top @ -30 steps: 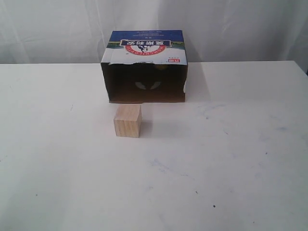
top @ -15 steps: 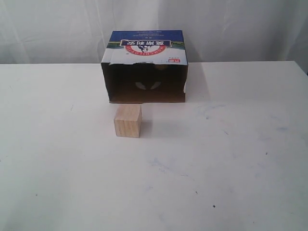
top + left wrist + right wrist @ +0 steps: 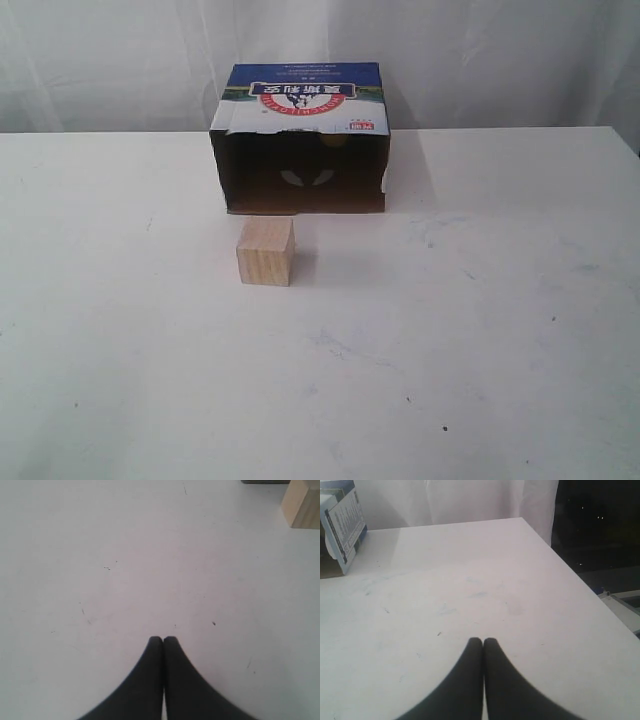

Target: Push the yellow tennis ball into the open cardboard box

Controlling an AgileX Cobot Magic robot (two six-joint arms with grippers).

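Observation:
The open cardboard box [image 3: 300, 130] lies at the back middle of the white table, its dark opening facing the front. A small yellowish patch [image 3: 333, 141] shows deep inside under the top edge; I cannot tell if it is the yellow tennis ball, which shows nowhere else. Neither gripper appears in the exterior view. My left gripper [image 3: 163, 639] is shut with nothing in it, over bare table. My right gripper [image 3: 483, 640] is also shut and empty, with the box's side [image 3: 342, 525] far off at the edge of its view.
A pale wooden cube [image 3: 265, 251] stands just in front of the box's opening, towards its left side; its corner [image 3: 302, 505] shows in the left wrist view. The table's right edge [image 3: 580, 575] drops to a dark area. White curtains hang behind.

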